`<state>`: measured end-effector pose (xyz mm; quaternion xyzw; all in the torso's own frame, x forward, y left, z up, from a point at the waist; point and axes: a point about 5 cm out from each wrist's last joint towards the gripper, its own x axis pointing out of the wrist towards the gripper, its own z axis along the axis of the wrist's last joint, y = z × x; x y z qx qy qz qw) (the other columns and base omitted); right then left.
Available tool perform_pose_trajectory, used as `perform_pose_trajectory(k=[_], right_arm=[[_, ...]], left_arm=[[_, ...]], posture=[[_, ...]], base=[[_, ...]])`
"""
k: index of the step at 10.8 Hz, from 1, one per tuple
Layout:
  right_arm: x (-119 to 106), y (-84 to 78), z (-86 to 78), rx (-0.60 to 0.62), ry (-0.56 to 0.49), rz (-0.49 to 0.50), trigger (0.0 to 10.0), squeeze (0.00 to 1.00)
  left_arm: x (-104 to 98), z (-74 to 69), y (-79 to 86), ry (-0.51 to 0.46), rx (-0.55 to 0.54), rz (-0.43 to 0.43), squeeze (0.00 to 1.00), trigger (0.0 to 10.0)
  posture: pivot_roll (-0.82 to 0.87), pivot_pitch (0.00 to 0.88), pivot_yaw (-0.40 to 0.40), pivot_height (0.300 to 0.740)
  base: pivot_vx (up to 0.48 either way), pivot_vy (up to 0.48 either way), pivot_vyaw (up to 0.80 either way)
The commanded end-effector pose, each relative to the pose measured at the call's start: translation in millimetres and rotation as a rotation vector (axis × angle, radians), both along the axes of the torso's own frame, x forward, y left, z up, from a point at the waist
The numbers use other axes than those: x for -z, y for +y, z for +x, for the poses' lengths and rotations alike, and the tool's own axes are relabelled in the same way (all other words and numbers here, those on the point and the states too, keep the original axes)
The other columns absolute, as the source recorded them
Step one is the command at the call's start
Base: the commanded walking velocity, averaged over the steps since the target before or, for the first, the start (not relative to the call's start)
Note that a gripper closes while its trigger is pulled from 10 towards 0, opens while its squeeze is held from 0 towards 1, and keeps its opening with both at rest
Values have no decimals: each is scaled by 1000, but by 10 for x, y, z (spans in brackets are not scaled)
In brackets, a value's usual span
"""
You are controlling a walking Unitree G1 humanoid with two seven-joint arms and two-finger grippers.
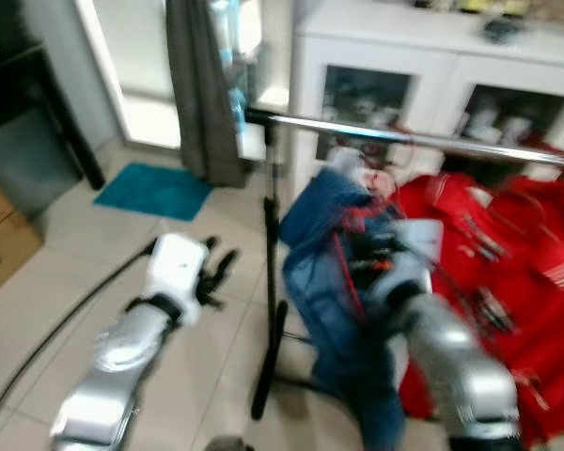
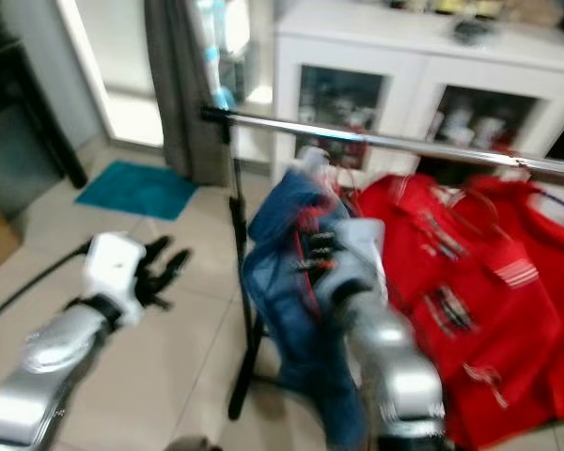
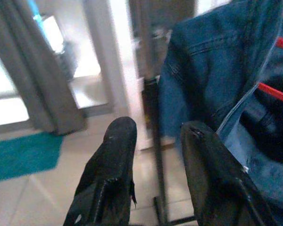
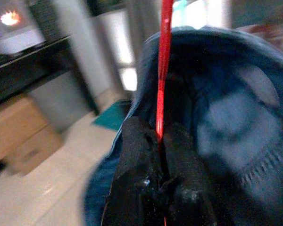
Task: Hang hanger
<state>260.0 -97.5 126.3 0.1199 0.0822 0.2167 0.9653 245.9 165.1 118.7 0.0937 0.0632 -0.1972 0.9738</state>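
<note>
Right gripper (image 4: 158, 141) pinching thin red wire hanger (image 4: 164, 70), carrying blue denim jacket (image 1: 329, 254) raised toward chrome garment rail (image 1: 404, 136) so the hook can catch | hook blurred, probably not seated | left gripper (image 3: 155, 155) spread, idle beside black rack post (image 1: 271, 282), clear of red garments (image 1: 508, 282)

**Rail and floor**

You see a metal rail (image 1: 423, 141) on a black stand (image 1: 271, 310) carrying red garments (image 1: 508, 272), and a denim jacket (image 1: 329, 272) held up by your right gripper. On the tiled floor (image 1: 94, 272) lies a teal mat (image 1: 155, 191); a black cable (image 1: 66, 319) hangs from your left arm.
</note>
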Motion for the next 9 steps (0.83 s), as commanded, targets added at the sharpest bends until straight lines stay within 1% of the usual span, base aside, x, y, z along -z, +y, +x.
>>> perform_pose_trajectory(k=[1,2,4,7,9], right_arm=[[-133,-31,-13,-10,-52,2,10000,0],[-178,-16,-10,-14,-62,3,10000,0],[-326,26,21,8,-101,10,10000,0],[-381,-3,133,91,-67,-27,10000,0],[-420,4,201,106,-58,-39,10000,0]], left_arm=[[-50,4,-62,-17,30,-4,0,10000],[-45,-12,-57,-13,35,6,0,10000],[-63,-50,-49,-9,76,7,0,10000],[-112,-61,-37,-6,171,28,0,10000],[-126,-118,-73,13,263,33,0,10000]], posture=[[141,34,3,740],[142,36,5,740],[143,40,10,740],[147,41,8,740],[149,38,6,740]], base=[[360,0,0],[360,0,0],[0,0,0],[0,0,0],[0,0,0]])
